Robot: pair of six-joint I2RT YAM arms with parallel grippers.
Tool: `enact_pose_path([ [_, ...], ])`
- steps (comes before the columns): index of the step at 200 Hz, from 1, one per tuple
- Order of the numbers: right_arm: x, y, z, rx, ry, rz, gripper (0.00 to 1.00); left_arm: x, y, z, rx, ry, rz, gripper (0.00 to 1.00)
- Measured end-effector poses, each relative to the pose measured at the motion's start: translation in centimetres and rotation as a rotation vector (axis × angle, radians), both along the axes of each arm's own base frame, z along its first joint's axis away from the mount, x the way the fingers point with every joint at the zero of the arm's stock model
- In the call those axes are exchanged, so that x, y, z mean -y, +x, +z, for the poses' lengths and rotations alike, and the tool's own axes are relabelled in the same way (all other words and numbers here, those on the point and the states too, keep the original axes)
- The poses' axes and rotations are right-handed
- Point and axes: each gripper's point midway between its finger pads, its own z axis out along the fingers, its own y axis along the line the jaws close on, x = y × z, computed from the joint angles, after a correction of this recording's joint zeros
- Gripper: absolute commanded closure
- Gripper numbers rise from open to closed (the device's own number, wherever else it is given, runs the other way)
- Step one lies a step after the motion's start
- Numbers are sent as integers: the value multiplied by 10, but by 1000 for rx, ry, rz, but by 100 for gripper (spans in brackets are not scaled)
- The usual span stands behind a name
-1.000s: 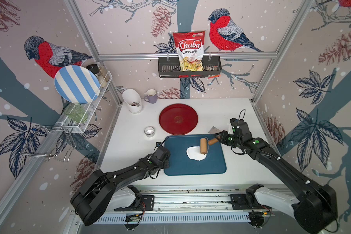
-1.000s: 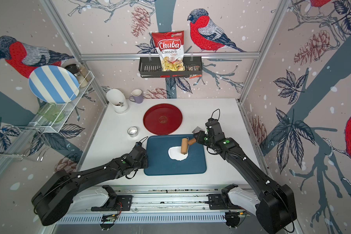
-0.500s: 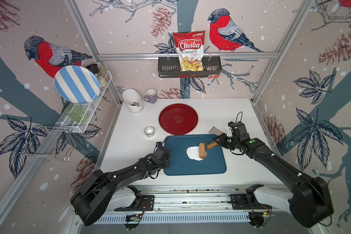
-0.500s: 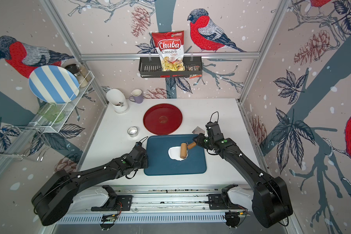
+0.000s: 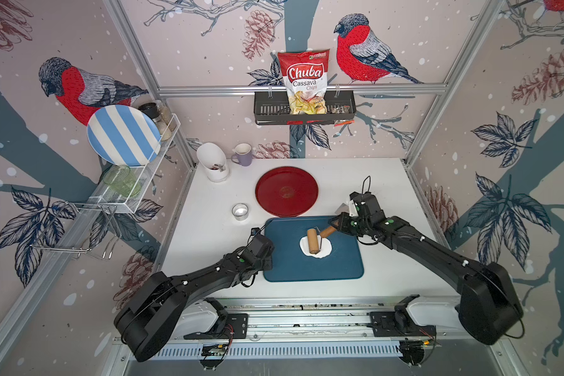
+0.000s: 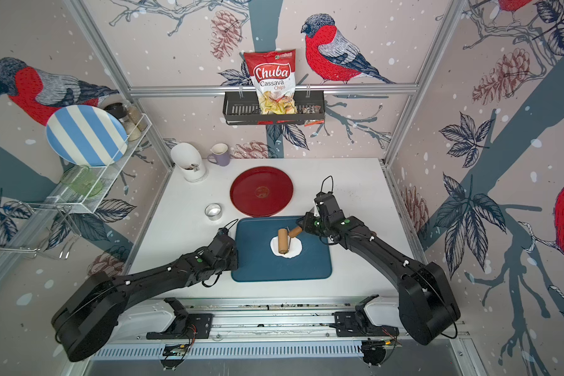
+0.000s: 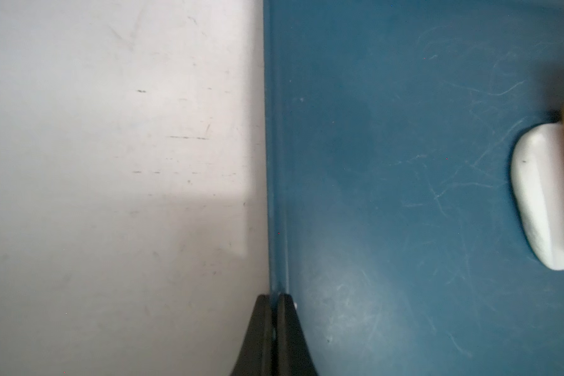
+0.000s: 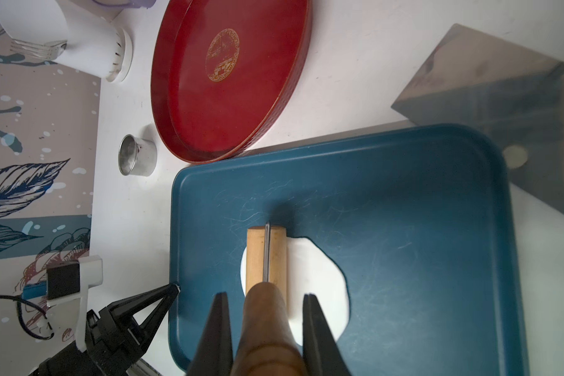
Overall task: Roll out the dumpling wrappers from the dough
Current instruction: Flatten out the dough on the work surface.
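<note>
On the blue tray (image 5: pixel 306 270), in both top views, the dough (image 5: pixel 327 250) lies flat and white under the rolling pin (image 5: pixel 312 241). The right pincer (image 5: pixel 334 226) pinches the pin's handle, just beside the dough. The left pincer (image 5: pixel 269 258) is at the tray's left edge, apart from the dough. From the left wrist, that pincer (image 7: pixel 276 298) is pressed together at the rim, and the dough (image 7: pixel 534 195) lies across the tray. From the right wrist, the pincer (image 8: pixel 266 295) squeezes the handle, with the dough (image 8: pixel 319 276) right below its tips.

One dough (image 5: pixel 327 250), one roller (image 5: pixel 312 241), one cutter (image 5: pixel 240 211).
</note>
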Motion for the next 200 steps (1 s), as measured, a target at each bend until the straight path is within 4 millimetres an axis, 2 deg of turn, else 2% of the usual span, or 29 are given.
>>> enact_pose_path([
  [45, -30, 0, 1, 13, -30, 72, 100, 0, 0, 0, 4, -2, -2, 100],
  [114, -52, -2, 4, 45, -101, 125, 100, 0, 0, 0, 5, -4, -1, 100],
  [159, -57, -5, 5, 62, -129, 129, 100, 0, 0, 0, 6, -6, 0, 100],
  [200, -48, -6, 16, 80, -128, 110, 100, 0, 0, 0, 7, -7, 0, 100],
])
